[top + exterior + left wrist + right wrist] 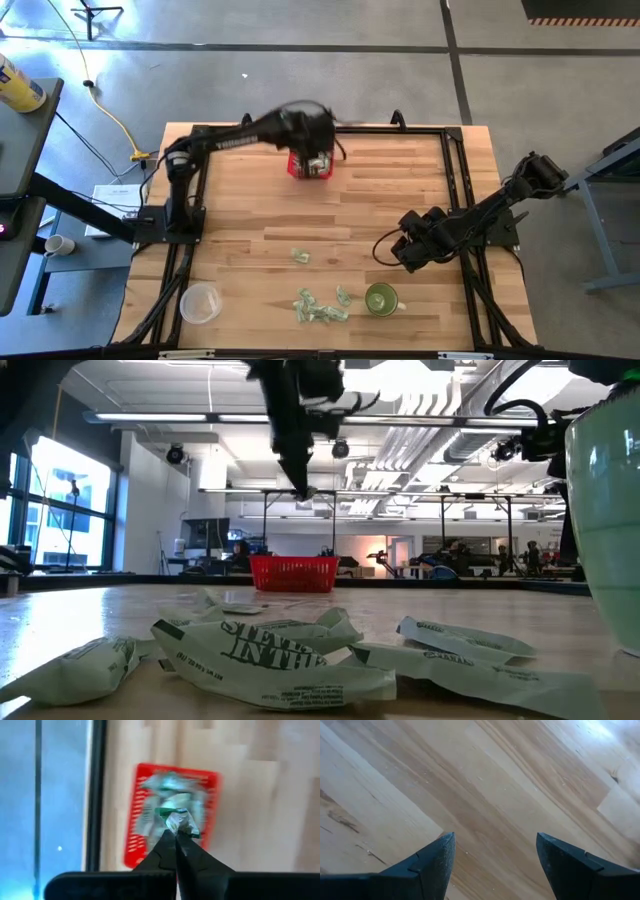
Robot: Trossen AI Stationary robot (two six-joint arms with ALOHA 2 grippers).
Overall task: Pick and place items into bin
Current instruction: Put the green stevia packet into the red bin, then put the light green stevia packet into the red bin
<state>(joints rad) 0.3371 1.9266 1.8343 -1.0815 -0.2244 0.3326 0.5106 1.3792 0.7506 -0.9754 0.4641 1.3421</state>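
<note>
Left gripper: (176,834) fingers pressed together, above the red basket (309,166) at the far edge of the table (350,215). In the left wrist view a crumpled green-and-white piece (181,821) sits right at the fingertips; it looks pinched there, though blur leaves the contact uncertain.
Red basket: stands on the wood close to the black frame rail at the far edge, between the two arm bases and nearer the left one. Pale crumpled pieces lie inside it; count cannot be told.
Loose pieces: a cluster (320,308) lies on the near part of the table, between the clear plastic cup (200,302) and the green cup (381,298). One more piece (299,256) lies apart, a little farther in from the cluster. In the low view they fill the foreground, printed wrappers lying flat and wrinkled.
Right gripper: (495,851) fingers spread apart, nothing between them, only bare wood planks seen past them. In the high view it sits over the right side of the table, near the green cup but not touching it.
Green cup: upright, near edge, just right of the cluster.
Clear plastic cup: upright, near-left corner, well apart from the basket.
</note>
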